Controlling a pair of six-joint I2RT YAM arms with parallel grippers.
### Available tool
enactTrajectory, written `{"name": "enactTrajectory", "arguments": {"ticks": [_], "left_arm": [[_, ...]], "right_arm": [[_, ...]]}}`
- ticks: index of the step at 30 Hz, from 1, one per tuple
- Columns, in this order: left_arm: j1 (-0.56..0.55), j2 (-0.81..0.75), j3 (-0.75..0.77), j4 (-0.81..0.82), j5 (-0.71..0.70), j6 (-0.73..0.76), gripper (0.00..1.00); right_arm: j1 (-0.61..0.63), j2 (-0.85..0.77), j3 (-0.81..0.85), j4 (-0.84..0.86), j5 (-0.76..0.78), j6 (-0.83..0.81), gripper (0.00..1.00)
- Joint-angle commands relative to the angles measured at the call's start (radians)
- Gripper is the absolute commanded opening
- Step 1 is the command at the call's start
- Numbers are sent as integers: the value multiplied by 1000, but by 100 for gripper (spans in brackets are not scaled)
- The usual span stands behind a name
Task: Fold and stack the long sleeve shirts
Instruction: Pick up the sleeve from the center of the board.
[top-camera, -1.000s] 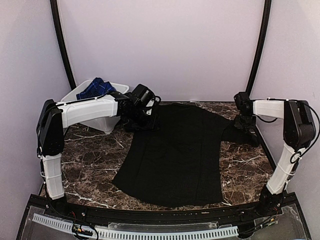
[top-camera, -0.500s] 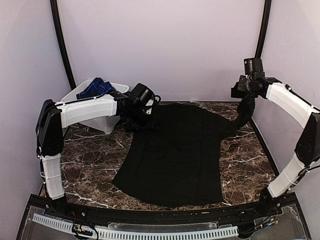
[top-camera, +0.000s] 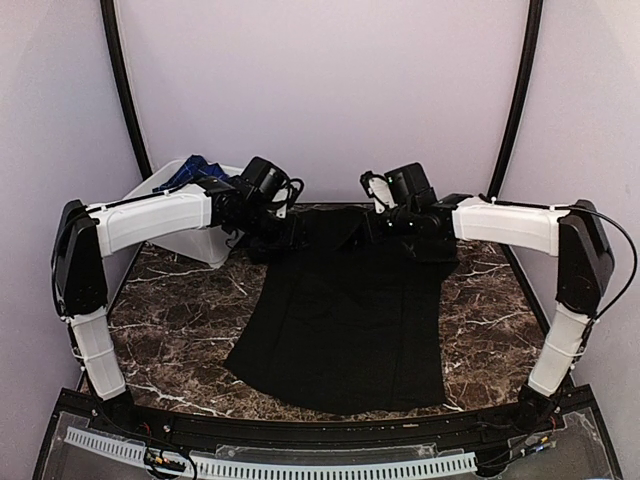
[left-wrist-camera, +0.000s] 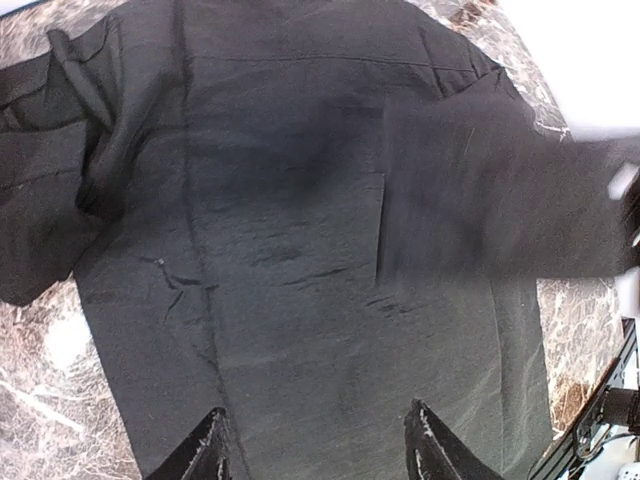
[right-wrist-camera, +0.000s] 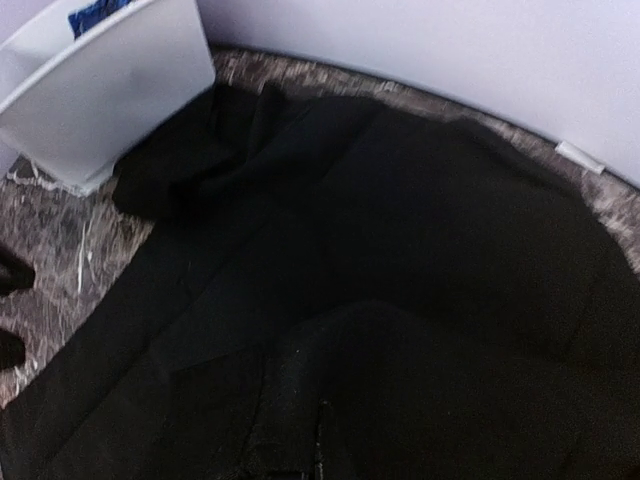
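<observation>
At the far side of the marble counter (top-camera: 180, 340), we find the right end effector (top-camera: 378, 222) pressed together, pinching a sleeve of the black shirt (top-camera: 350, 320) above the collar area. The left end effector (left-wrist-camera: 320, 455) is spread and empty over the shirt's body, which lies flat mid-counter. The blue checked shirt (right-wrist-camera: 95, 15) sits in the white tub (right-wrist-camera: 110, 90).

Robot lab booth: plain lilac walls (top-camera: 330, 90) enclosing marble-patterned table (top-camera: 180, 320).
</observation>
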Motion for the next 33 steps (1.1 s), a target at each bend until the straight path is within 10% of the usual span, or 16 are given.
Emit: {"name": "enactTrajectory", "arguments": {"ticks": [1,19,33], "left_arm": [[18,-33,-56,25,27,-58,58],[37,68,-360,777,462,-917,77],[-18,218,-275,957,421,-1061,76]], "right_arm": [[20,-12,-99,128,-95,88,0],[80,-111,-300,353,28,155,0],[80,-153,-362,352,19,153,0]]}}
